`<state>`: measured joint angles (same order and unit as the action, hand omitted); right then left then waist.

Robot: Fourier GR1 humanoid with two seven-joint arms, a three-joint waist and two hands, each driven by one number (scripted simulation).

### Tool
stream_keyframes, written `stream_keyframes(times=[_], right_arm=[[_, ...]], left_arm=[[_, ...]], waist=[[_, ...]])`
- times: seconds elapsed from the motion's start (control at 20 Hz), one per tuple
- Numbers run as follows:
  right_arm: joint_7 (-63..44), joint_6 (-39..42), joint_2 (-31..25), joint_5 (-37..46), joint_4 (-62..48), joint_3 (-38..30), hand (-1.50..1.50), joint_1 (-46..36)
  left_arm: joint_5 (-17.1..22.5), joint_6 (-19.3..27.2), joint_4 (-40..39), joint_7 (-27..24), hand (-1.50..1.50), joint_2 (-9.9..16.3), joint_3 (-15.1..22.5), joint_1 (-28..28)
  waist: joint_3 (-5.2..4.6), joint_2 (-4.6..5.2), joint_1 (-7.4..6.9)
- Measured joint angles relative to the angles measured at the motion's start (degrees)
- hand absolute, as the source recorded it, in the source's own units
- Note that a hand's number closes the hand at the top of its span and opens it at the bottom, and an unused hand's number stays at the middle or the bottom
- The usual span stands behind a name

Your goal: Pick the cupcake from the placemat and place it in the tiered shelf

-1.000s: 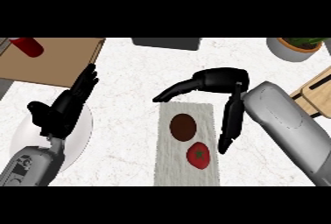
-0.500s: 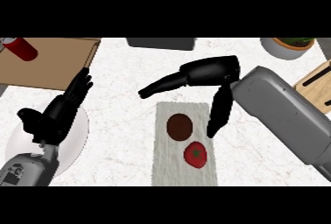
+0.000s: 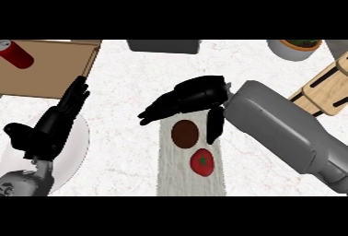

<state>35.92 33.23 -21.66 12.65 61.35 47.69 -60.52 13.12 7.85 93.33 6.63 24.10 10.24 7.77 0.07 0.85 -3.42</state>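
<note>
**Right hand closes in over the cupcake**

Since half a second ago, the right hand point(image 3: 187, 99) has dropped lower and nearer, so that its fingers now spread just above the far end of the mat point(image 3: 191, 177), with the thumb hanging down on the right side of the cupcake point(image 3: 184, 133). Its fingers are spread and relaxed, holding nothing; none of them wraps the cake yet. The left hand point(image 3: 51, 126) rests at the left, fingers straight and pointing far, over the white plate point(image 3: 80, 152).

The cupcake sits on the far half of the mat, seen from above as a dark brown round. Just nearer on the same mat lies a tomato point(image 3: 202, 161), close to the cake but apart from it.

Judged from its look, the cake is light and soft: it would likely crush or smear under a hard squeeze, and the top is the weakest part. The better hold is probably low on its sides, thumb on the right and fingers on the left, kept upright on the way. The tomato may get nudged if the fingers reach too near.

A wooden rack point(image 3: 325, 87) at the far right seems to be the shelf. A red can point(image 3: 16, 54) stands on a board point(image 3: 54, 69) at the far left.
</note>
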Motion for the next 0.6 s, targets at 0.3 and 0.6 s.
stream_keyframes(times=[0.3, 0.6], right_arm=[[6.52, -6.34, 2.86, 6.46, -5.9, 4.88, -1.5, -0.75], [9.63, -10.02, 5.66, 11.92, -10.94, 8.91, -1.5, -1.4]], left_arm=[[0.16, -0.98, -0.74, -0.08, 0.0, 0.47, -2.01, -0.63], [-0.09, -1.46, -0.32, 0.84, 0.0, 0.04, -2.89, -0.61]], waist=[[-0.05, -0.27, 1.29], [-0.07, -0.46, 1.88]])
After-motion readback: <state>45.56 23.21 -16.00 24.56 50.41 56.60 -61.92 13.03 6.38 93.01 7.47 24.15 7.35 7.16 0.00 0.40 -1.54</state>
